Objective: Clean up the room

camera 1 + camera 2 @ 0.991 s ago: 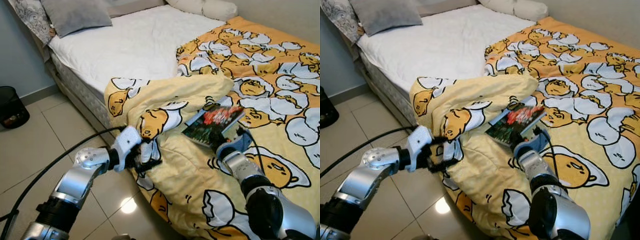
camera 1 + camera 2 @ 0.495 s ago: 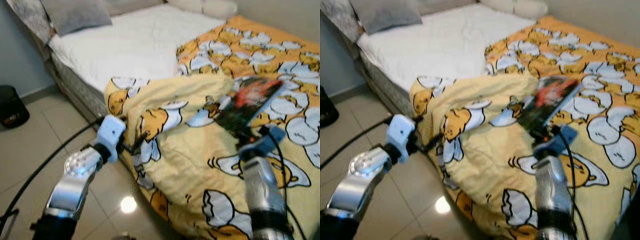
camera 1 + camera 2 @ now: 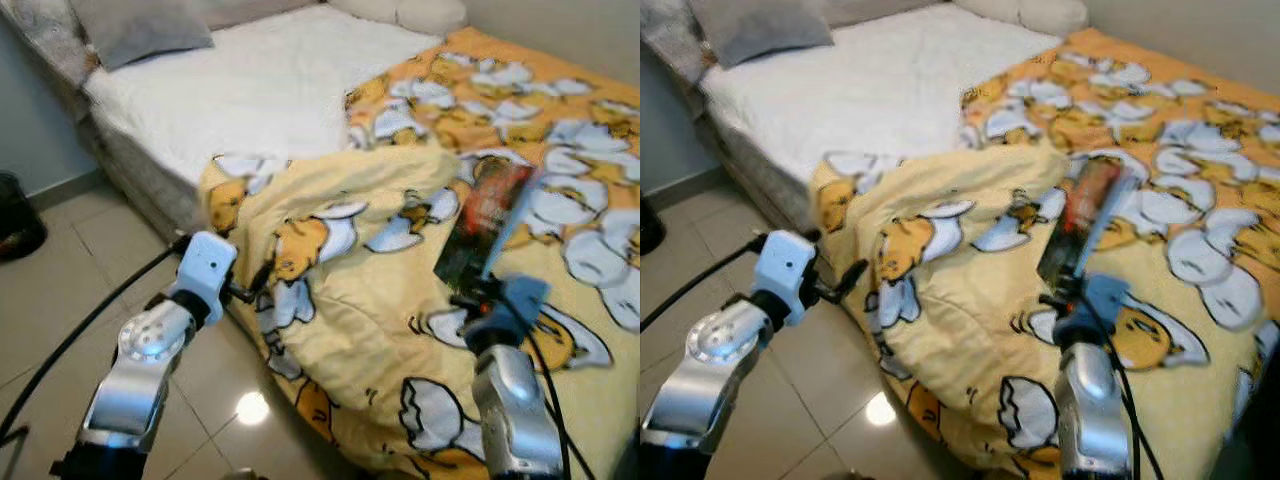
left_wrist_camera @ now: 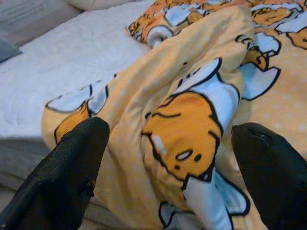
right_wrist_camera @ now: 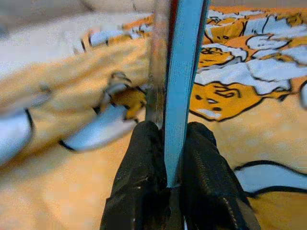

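Book (image 3: 487,224): thin, dark cover with red patches, light blue edge. Lifted clear of the bed, standing roughly upright on end above the yellow cartoon-egg duvet (image 3: 370,330). Lower edge pinched in the right end effector (image 5: 165,143). Duvet bunched, spilling over bed's edge.

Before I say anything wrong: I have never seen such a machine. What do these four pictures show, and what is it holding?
This is a walking robot with two silver arms, each ending in a two-fingered pincer. Two pictures come from cameras in its head, looking down at a bed. Two come from cameras on its wrists. A yellow blanket with egg cartoons lies bunched on the bed. The right pincer is shut on a book, held upright above the blanket. The left pincer is open, beside the blanket's edge.
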`<state>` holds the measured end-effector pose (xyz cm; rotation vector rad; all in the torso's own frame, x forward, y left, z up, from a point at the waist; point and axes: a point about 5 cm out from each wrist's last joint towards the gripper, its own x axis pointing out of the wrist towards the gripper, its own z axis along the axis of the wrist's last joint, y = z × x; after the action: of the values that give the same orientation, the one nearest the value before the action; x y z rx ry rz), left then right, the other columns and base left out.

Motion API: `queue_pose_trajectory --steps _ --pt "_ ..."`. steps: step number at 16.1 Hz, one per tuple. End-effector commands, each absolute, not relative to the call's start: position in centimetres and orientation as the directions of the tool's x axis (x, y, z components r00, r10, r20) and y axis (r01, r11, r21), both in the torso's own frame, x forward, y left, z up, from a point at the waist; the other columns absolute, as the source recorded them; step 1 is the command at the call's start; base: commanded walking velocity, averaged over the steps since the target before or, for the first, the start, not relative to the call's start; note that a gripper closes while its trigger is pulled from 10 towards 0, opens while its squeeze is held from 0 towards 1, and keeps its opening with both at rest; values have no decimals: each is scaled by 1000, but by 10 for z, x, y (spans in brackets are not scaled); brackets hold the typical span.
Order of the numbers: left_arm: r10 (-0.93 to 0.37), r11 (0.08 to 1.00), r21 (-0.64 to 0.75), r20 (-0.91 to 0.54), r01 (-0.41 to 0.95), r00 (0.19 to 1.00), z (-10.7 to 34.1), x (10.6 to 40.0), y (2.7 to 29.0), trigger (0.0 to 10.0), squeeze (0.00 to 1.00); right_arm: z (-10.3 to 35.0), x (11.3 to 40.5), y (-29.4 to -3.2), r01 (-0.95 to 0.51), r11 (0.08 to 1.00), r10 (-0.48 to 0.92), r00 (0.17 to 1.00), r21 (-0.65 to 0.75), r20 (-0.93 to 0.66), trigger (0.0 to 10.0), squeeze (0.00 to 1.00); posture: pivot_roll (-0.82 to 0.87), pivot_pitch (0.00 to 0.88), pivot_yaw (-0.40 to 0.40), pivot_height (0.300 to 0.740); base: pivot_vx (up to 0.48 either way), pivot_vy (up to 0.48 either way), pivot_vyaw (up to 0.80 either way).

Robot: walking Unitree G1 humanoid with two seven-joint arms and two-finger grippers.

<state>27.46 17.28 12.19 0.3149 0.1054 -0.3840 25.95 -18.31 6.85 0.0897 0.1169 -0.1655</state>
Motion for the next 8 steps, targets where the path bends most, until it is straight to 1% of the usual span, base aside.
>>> queue_pose_trajectory --steps 1,6,7,8 --pt "-332 881 303 -149 362 932 125 276 174 10000 271 79 263 -186 198 977 -190 977 83 -94 10000 0 27 0 -31 740 0 0 -775" --pt "-302 892 304 -153 335 941 125 275 171 10000 267 83 262 -176 183 973 -176 983 139 -56 10000 0 17 0 -26 740 0 0 -791" --pt "-298 900 281 -161 333 941 124 273 170 10000 0 85 267 -171 164 975 -157 986 152 -58 10000 0 36 0 -42 740 0 0 0" --pt "-302 907 253 -169 337 938 123 272 169 10000 0 86 272 -168 151 977 -144 988 150 -62 10000 0 58 0 -58 740 0 0 0"
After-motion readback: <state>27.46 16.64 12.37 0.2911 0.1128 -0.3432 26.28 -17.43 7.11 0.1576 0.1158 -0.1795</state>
